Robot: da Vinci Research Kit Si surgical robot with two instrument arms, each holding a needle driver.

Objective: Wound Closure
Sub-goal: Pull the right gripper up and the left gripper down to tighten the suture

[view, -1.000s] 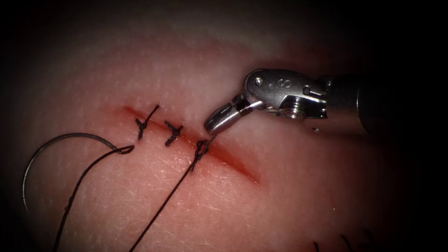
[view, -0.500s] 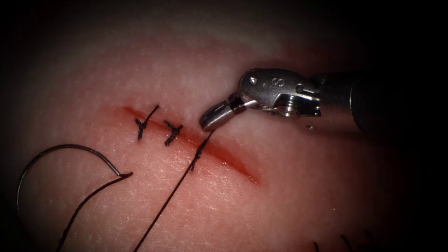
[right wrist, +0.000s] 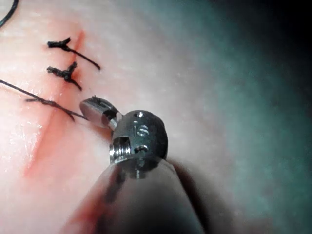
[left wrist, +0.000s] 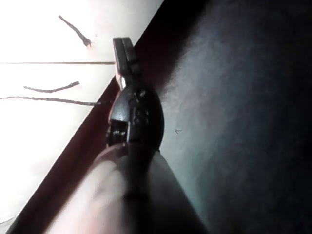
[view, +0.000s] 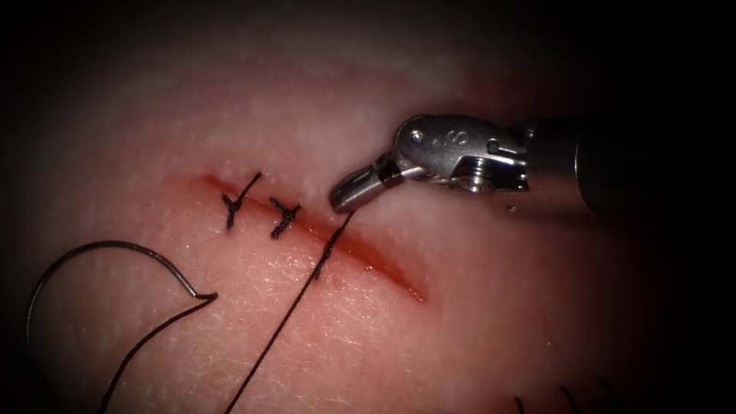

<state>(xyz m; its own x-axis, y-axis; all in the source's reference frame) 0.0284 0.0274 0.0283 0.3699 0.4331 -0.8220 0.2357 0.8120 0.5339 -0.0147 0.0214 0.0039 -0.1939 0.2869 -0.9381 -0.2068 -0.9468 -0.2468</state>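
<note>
The cut (view: pixel 383 268) runs slanting across the tissue (view: pixel 475 322), with two tied stitches (view: pixel 234 203) (view: pixel 284 218) at its upper left. At a third knot (view: pixel 326 253) my right tool (view: pixel 346 198) is shut on the short thread end just above the cut. It is seen close up as the right tool (right wrist: pixel 92 106). The long thread (view: pixel 268 345) runs down-left from that knot. My left tool (left wrist: pixel 124 53) is shut on a taut thread (left wrist: pixel 58 63). The curved needle (view: pixel 100 244) lies free on the tissue left of the cut, held by neither tool.
Short cut thread ends (view: pixel 567 399) lie at the tissue's lower right. Loose thread pieces (left wrist: pixel 51 89) (left wrist: pixel 75 31) rest on the pale tissue beside a dark surface (left wrist: pixel 234 97).
The loop at the third knot has drawn tight. The needle's thread end slid down and left across the tissue. My right tool shifted slightly up and left.
</note>
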